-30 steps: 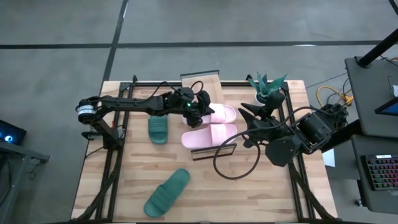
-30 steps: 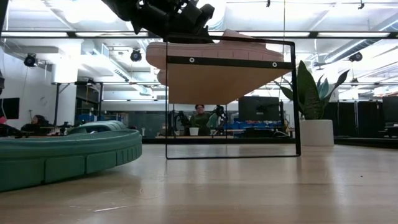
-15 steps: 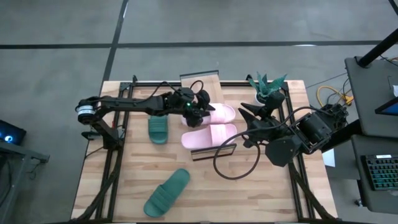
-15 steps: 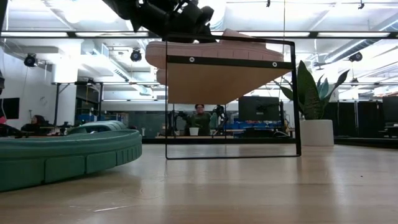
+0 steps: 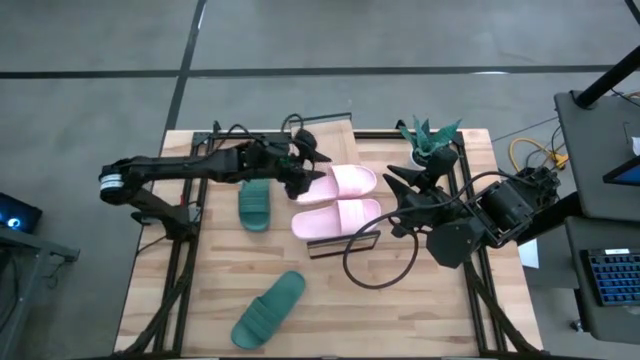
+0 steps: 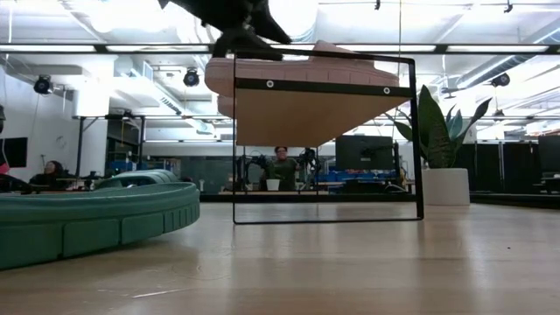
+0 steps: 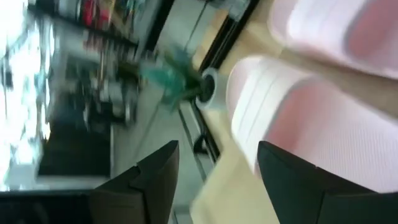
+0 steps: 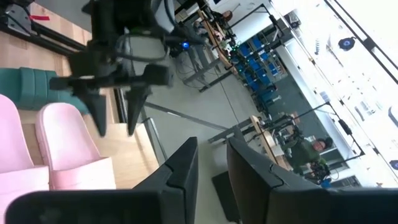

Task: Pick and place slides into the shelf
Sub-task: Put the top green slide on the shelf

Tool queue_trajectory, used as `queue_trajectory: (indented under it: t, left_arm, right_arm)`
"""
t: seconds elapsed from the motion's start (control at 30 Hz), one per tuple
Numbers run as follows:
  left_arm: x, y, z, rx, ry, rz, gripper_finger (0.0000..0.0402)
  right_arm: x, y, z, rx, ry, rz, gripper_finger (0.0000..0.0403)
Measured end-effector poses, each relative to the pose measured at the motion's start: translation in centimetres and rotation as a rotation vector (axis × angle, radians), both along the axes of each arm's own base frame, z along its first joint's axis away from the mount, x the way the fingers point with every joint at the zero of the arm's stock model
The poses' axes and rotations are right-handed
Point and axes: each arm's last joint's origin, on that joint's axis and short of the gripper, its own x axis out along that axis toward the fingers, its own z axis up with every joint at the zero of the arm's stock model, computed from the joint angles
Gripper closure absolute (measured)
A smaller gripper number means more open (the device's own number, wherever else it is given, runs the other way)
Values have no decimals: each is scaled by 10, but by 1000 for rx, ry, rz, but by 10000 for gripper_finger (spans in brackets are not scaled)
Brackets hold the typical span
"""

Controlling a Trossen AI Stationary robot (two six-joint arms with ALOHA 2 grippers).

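Two pale pink slides [image 5: 340, 198] lie side by side on the shelf [image 5: 330, 215] at the middle of the surface [image 5: 420, 310], toes pointing right; in the low view they sit on the plank top above the black wire frame; one teal slide [image 5: 254, 207] lies on the surface left of the shelf, the other teal slide [image 5: 268, 309] lies near the front edge, well apart from it. The left claw [image 5: 310, 172], which a second ago sat closed at the far pink slide's heel part, has drawn back to the left and lifted off, its fingers now apart and empty. The right claw [image 5: 394, 200] has not moved; it hovers just right of the shelf, its fingers close together on nothing. A potted plant [image 5: 431, 142] stands at the far right; a black cable [image 5: 380, 268] loops across the surface beside the shelf.
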Motion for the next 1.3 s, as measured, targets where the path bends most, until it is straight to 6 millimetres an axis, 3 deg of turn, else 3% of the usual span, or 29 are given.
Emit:
queue_trajectory:
  t: [0.33,0.7,0.93,1.1,1.3]
  left_arm:
    - [-47,-3,-3,-277,149,379,198]
    - [-70,-7,-18,-562,224,648,198]
    - [-84,-10,-55,-695,328,847,198]
    - [-92,-12,-88,-696,397,920,198]
    - [-102,-13,-116,-642,345,1086,198]
  right_arm:
    - [0,0,0,-1,2,0,333]
    - [0,0,-1,-5,6,0,326]
    - [1,0,-4,-14,22,1,331]
    - [2,0,-4,-17,25,0,334]
    - [1,0,-5,-20,30,0,330]
